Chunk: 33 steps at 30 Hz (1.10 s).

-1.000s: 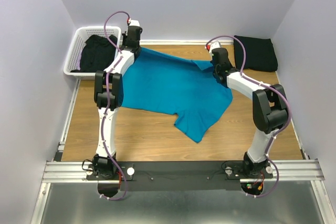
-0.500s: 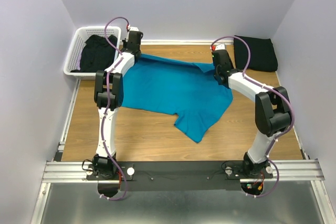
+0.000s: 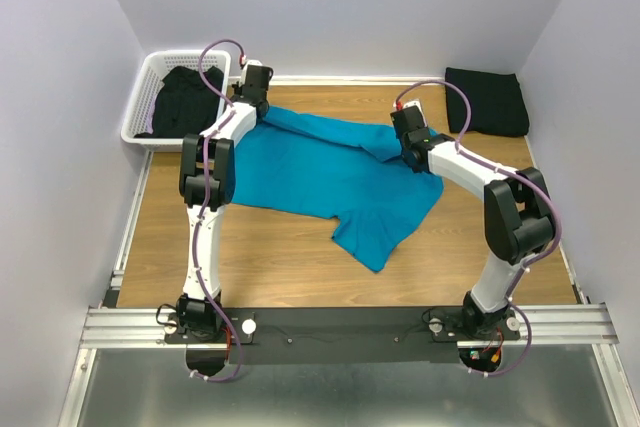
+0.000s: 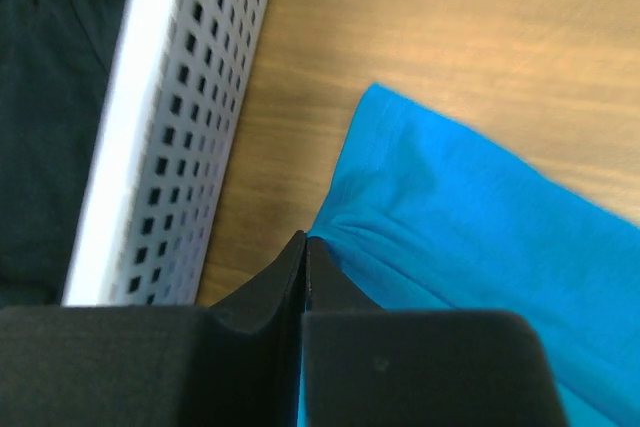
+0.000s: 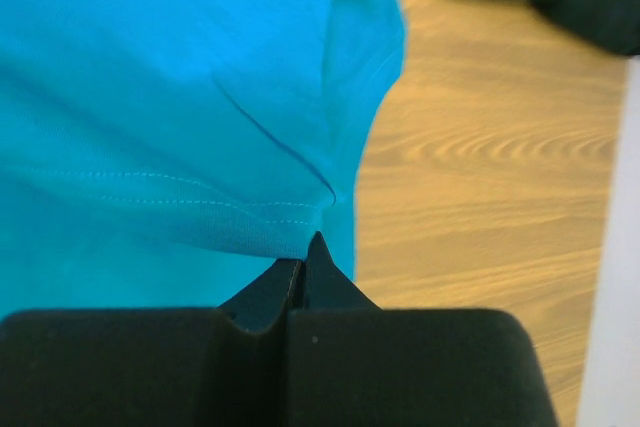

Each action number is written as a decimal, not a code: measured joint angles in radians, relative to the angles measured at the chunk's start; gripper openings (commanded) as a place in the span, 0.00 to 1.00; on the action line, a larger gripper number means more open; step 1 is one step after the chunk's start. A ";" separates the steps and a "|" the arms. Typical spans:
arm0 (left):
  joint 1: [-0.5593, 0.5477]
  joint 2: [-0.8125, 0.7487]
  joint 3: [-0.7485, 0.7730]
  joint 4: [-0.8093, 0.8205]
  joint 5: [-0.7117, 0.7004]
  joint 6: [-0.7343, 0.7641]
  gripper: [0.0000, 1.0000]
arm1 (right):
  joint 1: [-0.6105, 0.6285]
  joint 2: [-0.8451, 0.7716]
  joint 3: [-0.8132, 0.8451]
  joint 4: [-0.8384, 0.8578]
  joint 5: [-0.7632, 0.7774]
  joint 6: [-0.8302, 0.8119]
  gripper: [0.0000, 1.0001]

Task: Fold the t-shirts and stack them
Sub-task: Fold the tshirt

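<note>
— T-shirt in bright teal-blue fabric (image 3: 330, 172): where do we log it?
— Spread rumpled on the brown wooden table (image 3: 280, 257), between both arms. We see the left gripper (image 4: 303, 247) clamped on its corner, just beside the white plastic lattice basket (image 4: 170, 147).
— Right gripper (image 5: 308, 247)?
— Pinched tight on the stitched hem. We also note a crumpled black t-shirt (image 3: 185, 97) in the basket and a folded black t-shirt (image 3: 487, 100) at the table's far right corner.

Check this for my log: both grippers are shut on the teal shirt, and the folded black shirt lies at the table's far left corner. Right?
No: the folded black shirt lies at the far right corner, as the top external view shows. The left gripper and right gripper are indeed shut on the teal shirt.
</note>
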 measured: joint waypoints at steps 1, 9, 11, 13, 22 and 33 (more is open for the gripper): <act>0.000 0.000 -0.013 0.001 -0.002 -0.001 0.14 | 0.003 0.000 -0.002 -0.015 -0.011 0.014 0.00; 0.000 -0.039 -0.142 0.003 -0.007 -0.028 0.67 | 0.003 0.000 -0.017 -0.121 -0.092 0.104 0.22; 0.000 -0.071 -0.161 0.000 -0.003 -0.037 0.70 | 0.003 -0.002 -0.020 -0.144 -0.127 0.125 0.34; 0.000 -0.106 -0.175 -0.002 0.003 -0.046 0.73 | 0.003 -0.019 -0.031 -0.159 -0.163 0.151 0.45; -0.033 -0.356 -0.249 -0.030 0.051 -0.107 0.76 | 0.014 -0.171 -0.066 -0.142 -0.438 0.271 0.58; -0.119 -0.498 -0.661 -0.076 0.168 -0.225 0.66 | 0.088 -0.142 -0.207 -0.064 -0.702 0.394 0.58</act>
